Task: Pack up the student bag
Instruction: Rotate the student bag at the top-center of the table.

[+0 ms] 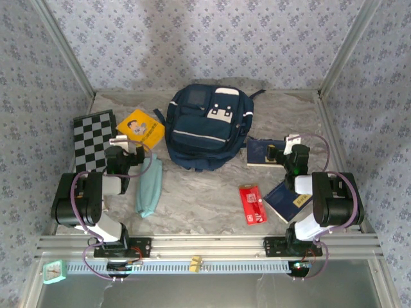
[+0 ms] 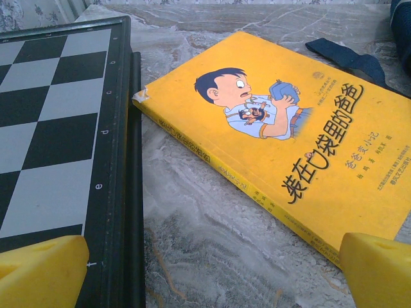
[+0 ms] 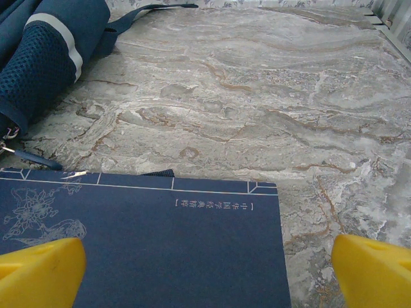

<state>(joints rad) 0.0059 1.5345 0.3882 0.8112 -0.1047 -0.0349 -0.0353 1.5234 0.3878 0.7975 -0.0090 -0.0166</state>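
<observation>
The student bag (image 1: 207, 131) lies front-up on the desk (image 1: 205, 189), between the two pincers and a little beyond them. Its pockets look closed, though I can't be sure. The left pincer (image 1: 128, 151) hangs spread wide and empty, with a yellow book (image 2: 289, 147) just ahead to its right and a chessboard (image 2: 51, 128) to its left. The right pincer (image 1: 286, 151) is spread too, holding nothing, poised over a navy book (image 3: 141, 244). Behind it lie a second navy book (image 1: 288, 200) and a red packet (image 1: 252, 204). A teal pouch (image 1: 149, 186) sits behind the left pincer. To my eye packing hasn't begun: everything lies outside the bag.
</observation>
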